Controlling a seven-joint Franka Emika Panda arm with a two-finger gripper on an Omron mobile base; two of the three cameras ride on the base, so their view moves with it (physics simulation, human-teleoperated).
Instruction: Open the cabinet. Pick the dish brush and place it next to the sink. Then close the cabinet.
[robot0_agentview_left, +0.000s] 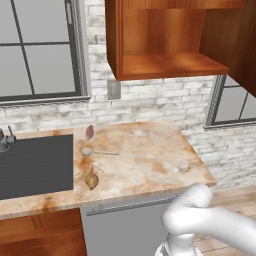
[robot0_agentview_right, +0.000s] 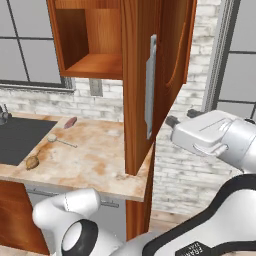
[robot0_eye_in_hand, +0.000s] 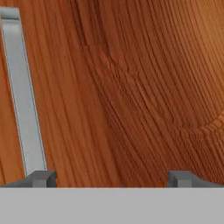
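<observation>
Two steps are looking done: the cabinet (robot0_agentview_right: 145, 85) door is standing swung out, and the dish brush (robot0_agentview_left: 95, 151) is lying on the table (robot0_agentview_left: 150, 165) just right of the sink (robot0_agentview_left: 35, 165). Facing the door's front, the pincer (robot0_eye_in_hand: 111, 178) is gaping, grasping nothing, probably readying to push it shut. Its contact with the wood is hard to judge.
</observation>
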